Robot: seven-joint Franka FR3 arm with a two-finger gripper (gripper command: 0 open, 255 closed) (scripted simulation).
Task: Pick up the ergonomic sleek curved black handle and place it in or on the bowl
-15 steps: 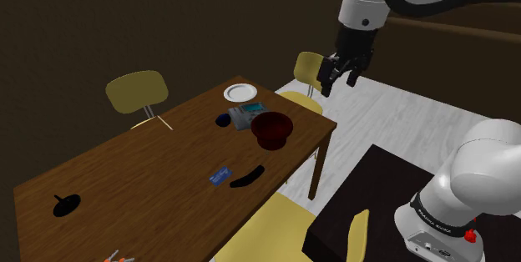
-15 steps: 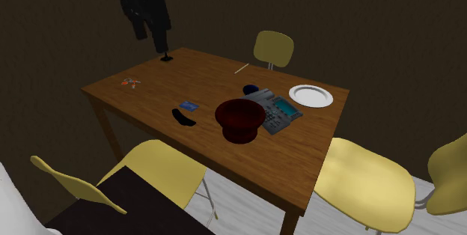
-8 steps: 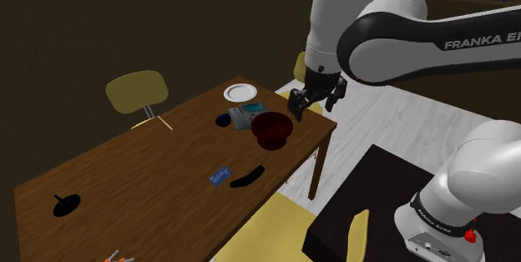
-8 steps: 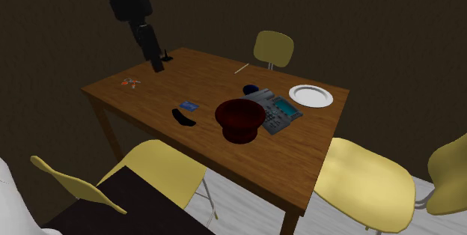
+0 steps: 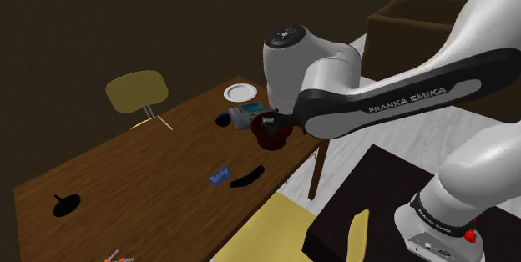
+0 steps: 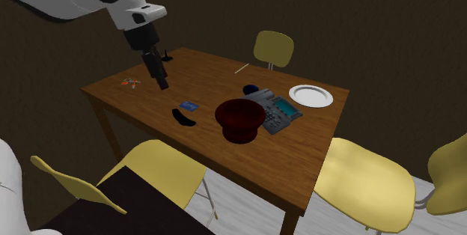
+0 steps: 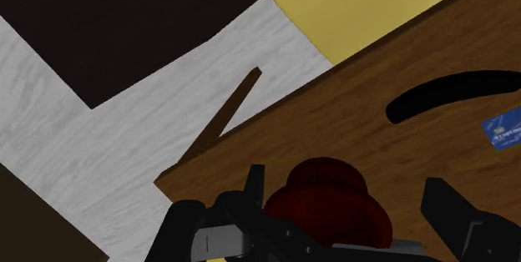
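The curved black handle (image 5: 246,177) lies flat on the brown table, close to its near edge and beside a small blue card (image 5: 220,176). In the second exterior view the handle (image 6: 183,117) sits left of the dark red bowl (image 6: 238,119). My gripper (image 5: 267,123) hangs above the bowl (image 5: 272,132), open and holding nothing. In the wrist view the fingers (image 7: 255,187) stand well apart with the bowl (image 7: 330,195) between and below them, while the handle (image 7: 455,93) lies farther off, past the bowl. From the second exterior view the gripper (image 6: 162,82) points down over the table.
A white plate (image 5: 240,93), a grey device with a screen (image 5: 248,113) and a dark blue object (image 5: 224,119) lie beyond the bowl. A black stand (image 5: 65,204) and small orange items (image 6: 131,83) sit at the table's far end. Yellow chairs (image 5: 138,92) (image 6: 161,168) surround the table (image 6: 224,69).
The arm has swung down and toward the shoulder view's left, carrying the gripper from beyond the table's corner to above the bowl. Fingers stayed open. Nothing on the table moved.
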